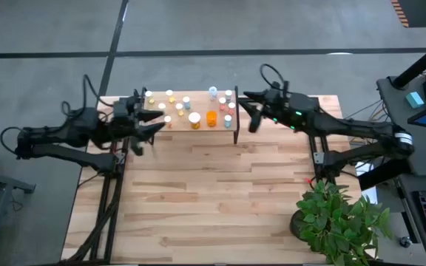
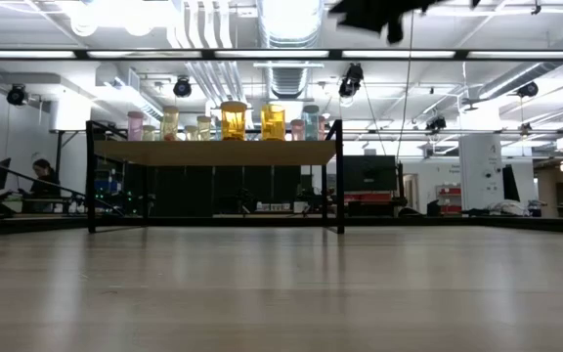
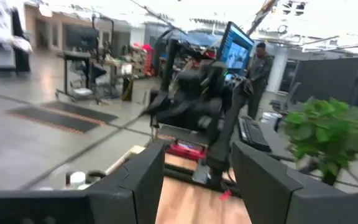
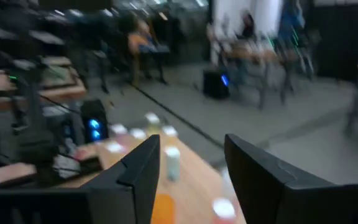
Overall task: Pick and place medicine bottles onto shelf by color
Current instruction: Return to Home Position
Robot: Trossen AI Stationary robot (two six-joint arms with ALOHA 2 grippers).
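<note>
Together, cylindrical medicine bottles (image 2: 234, 120) crowd the light-wood shelf (image 2: 213, 153).

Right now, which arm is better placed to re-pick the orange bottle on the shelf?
Right. The orange bottle stands toward the shelf's right end, nearer the open right gripper; the left gripper, also open, is at the far end with other bottles between.

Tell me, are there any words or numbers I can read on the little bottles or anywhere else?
No text can be read anywhere in these pictures.
medicine bottles on the shelf: any labels are too small to read.
monitor in the room behind, left wrist view: its screen glows blue but is too blurred to read.
</note>
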